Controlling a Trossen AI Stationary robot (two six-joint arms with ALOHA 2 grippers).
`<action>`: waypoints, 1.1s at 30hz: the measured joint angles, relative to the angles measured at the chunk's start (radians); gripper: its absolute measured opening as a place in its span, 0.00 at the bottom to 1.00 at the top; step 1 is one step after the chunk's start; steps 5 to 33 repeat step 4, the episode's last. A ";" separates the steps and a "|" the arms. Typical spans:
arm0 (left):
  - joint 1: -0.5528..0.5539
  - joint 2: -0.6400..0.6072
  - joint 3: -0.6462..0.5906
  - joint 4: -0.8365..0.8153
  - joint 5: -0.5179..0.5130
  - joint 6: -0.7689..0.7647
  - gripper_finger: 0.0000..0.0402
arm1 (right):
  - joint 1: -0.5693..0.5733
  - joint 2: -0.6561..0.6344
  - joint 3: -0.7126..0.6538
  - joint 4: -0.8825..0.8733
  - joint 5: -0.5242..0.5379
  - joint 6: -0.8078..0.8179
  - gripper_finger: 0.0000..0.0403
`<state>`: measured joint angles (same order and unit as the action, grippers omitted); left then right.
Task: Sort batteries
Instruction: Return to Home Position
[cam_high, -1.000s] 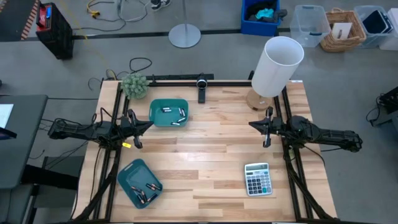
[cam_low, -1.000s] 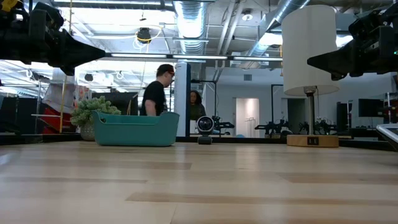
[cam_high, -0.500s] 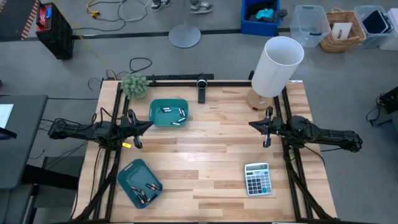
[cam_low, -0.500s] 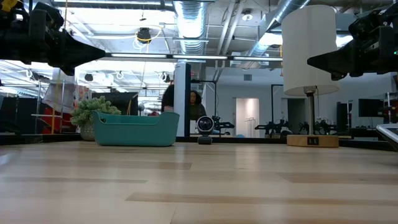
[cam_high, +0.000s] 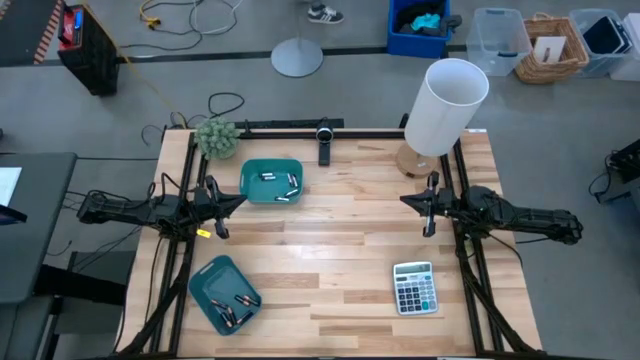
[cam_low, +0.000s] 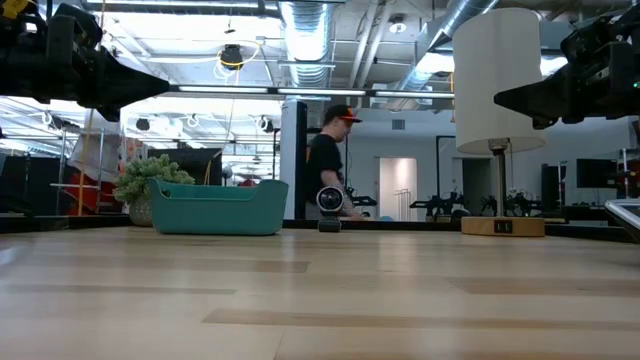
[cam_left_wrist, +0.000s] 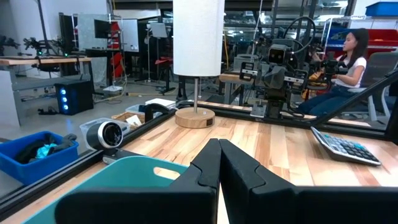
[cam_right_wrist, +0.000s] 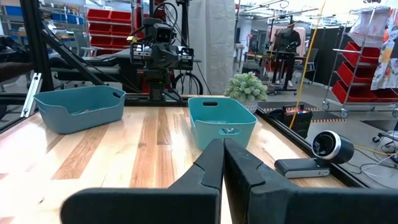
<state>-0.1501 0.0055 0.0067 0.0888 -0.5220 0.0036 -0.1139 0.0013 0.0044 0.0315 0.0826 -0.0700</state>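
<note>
Small dark and silvery batteries (cam_high: 279, 184) lie inside a teal tray (cam_high: 271, 181) near the table's far edge. More batteries (cam_high: 235, 306) lie in a second teal tray (cam_high: 224, 293) near the table's near left corner. My left gripper (cam_high: 241, 200) hovers at the table's left side, beside the far tray, shut and holding nothing. My right gripper (cam_high: 405, 200) hovers at the table's right side, shut and holding nothing. In the left wrist view the shut fingertips (cam_left_wrist: 219, 149) point over the far tray's rim (cam_left_wrist: 134, 171). The right wrist view shows both trays (cam_right_wrist: 221, 121) (cam_right_wrist: 79, 107) ahead of the shut fingertips (cam_right_wrist: 223, 148).
A grey calculator (cam_high: 414, 288) lies near the table's near right corner. A white lamp (cam_high: 443, 110) stands at the far right corner, a small green plant (cam_high: 216, 137) at the far left, a webcam (cam_high: 324, 142) at the far edge. A person (cam_low: 330, 165) walks behind the table.
Both arms have kept still. A person in the room behind the table has walked from left to right across the low view.
</note>
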 joint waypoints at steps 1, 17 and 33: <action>0.000 0.000 0.000 0.000 0.000 0.000 0.00 | 0.000 0.000 0.000 0.000 0.000 0.000 0.07; 0.000 0.000 0.000 0.000 0.000 0.000 0.00 | 0.000 0.000 0.000 0.000 0.000 0.000 0.07; 0.000 0.000 0.000 0.000 0.000 0.000 0.00 | 0.000 0.000 0.000 0.000 0.000 0.000 0.07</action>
